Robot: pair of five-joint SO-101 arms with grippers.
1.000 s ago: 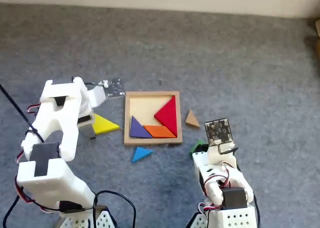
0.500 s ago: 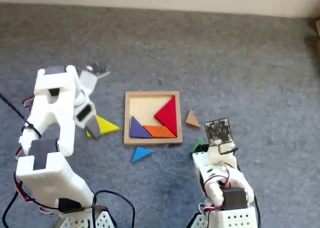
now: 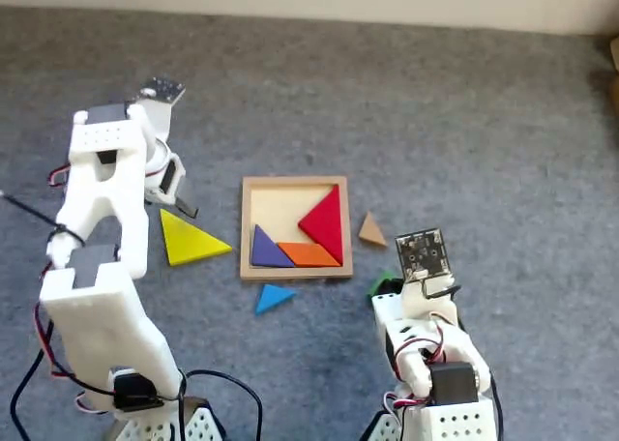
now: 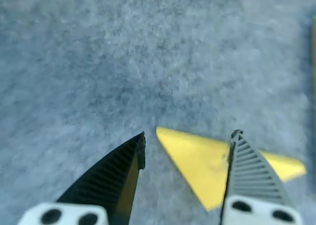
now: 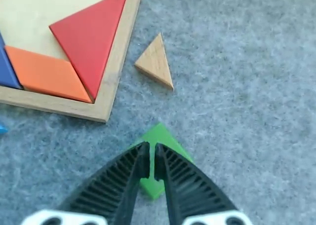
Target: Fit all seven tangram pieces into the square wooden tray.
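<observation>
Grey carpeted worktop spreads under both my claws. My left claw [image 4: 189, 133] hangs open, its fingers spread over one corner of the yellow triangle [image 4: 200, 166], which lies flat outside the wooden tray [image 3: 295, 182]. My right claw [image 5: 151, 148] is closed on nothing, directly above the green piece [image 5: 164, 138]. Beyond it lie the tan triangle [image 5: 155, 63] and the tray, holding the red triangle [image 5: 94, 35], orange piece [image 5: 44, 74] and purple triangle [image 3: 268, 248].

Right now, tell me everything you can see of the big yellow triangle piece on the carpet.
The big yellow triangle piece is flat and smooth. It lies flat on the grey carpet, outside the square wooden tray and apart from it, on the left arm's side. The open left claw hangs over one corner; contact cannot be told.
</observation>
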